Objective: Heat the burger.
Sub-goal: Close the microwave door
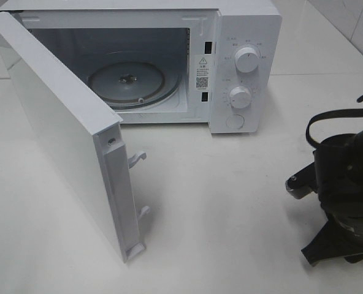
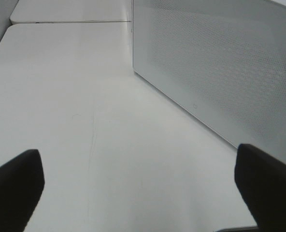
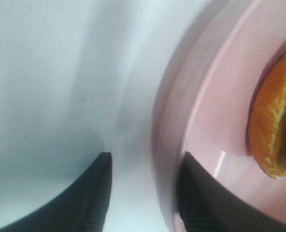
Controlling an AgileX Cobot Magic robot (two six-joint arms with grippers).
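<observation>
White microwave (image 1: 246, 67) on a white table (image 1: 230, 202); pink plate (image 3: 215, 121), golden-brown burger (image 3: 273, 121), black tools

The burger (image 3: 274, 126), seen only in the right wrist view, shows as a glossy golden-brown rounded bun edge with a darker strip along its far side. It lies on a round pink plate (image 3: 215, 96), toward three o'clock of the frame, partly cut off.

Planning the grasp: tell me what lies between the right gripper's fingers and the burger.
In the right wrist view, only the pink plate: its rim and bare surface separate the fingers from the burger.
</observation>
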